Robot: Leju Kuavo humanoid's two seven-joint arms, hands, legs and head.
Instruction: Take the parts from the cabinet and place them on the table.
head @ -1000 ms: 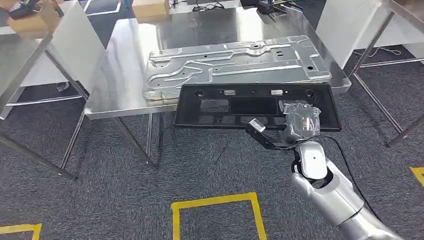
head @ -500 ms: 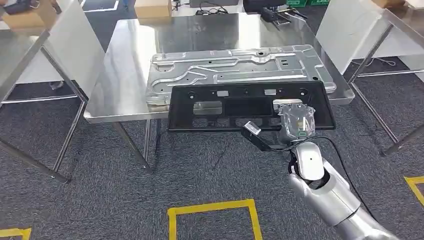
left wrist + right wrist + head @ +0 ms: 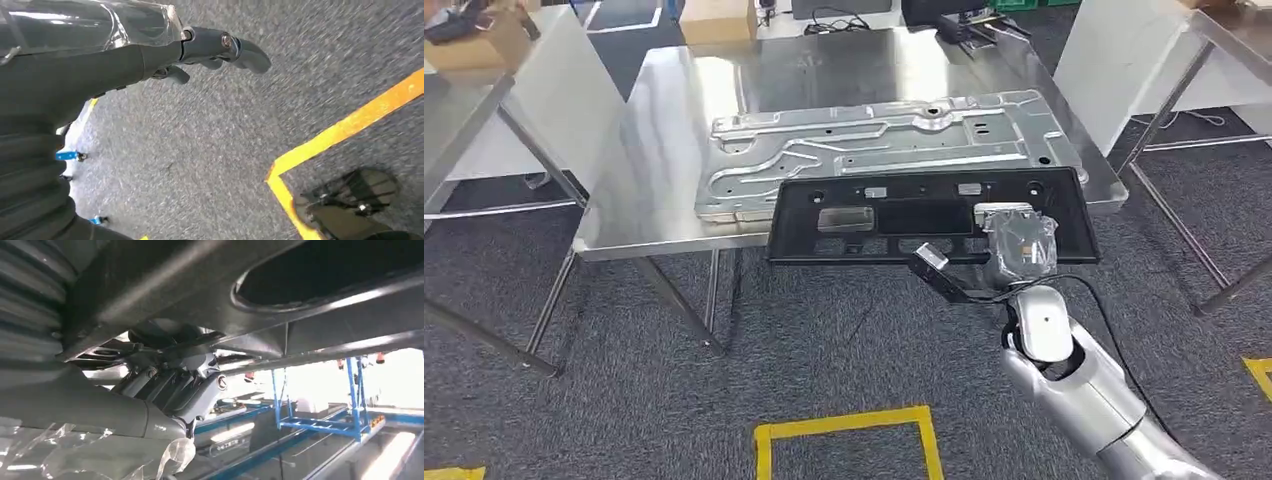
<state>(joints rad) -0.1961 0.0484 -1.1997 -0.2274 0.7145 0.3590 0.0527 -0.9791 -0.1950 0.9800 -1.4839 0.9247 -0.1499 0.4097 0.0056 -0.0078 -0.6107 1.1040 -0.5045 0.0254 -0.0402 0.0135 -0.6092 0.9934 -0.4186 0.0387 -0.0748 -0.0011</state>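
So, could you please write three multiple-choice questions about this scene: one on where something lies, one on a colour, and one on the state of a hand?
1. Where does the large stamped silver metal panel lie?
A. On the steel table
B. On the carpet
C. On a cardboard box

2. What colour is the tape square on the grey carpet?
A. Red
B. Yellow
C. White

3. What is the robot's right hand doing?
A. Hanging with nothing in it
B. Pressing on the table top
C. Holding the long black plastic frame

Answers:
1. A, the head view shows the panel flat on the table top.
2. B, the tape outline on the floor is yellow.
3. C, the hand grips the frame's near edge, and the frame partly overhangs the table's near edge.
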